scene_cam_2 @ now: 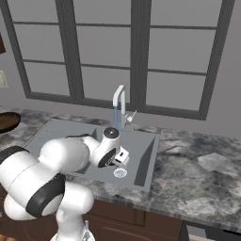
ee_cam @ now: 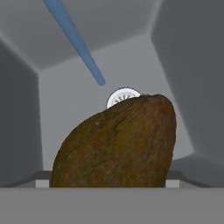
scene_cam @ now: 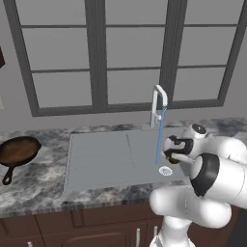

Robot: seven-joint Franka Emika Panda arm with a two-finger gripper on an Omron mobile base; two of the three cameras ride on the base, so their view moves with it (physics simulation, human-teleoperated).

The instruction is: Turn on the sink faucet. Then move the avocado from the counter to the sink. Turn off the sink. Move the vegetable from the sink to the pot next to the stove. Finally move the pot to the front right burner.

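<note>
Over sink [scene_cam: 96,159] | water [scene_cam: 160,137] ran | fingers pinched avocado [ee_cam: 118,144], judged | step two | next: lower, release.

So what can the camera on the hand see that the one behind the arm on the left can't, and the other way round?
The hand view alone gives the avocado close up, its rough brown skin large in the foreground, with the basin walls around it. The left base view alone takes in the faucet, the frying pan on the counter, the windows, and the arm reaching over the sink. Both show the blue stream of water running down and the round drain on the basin floor.
</note>
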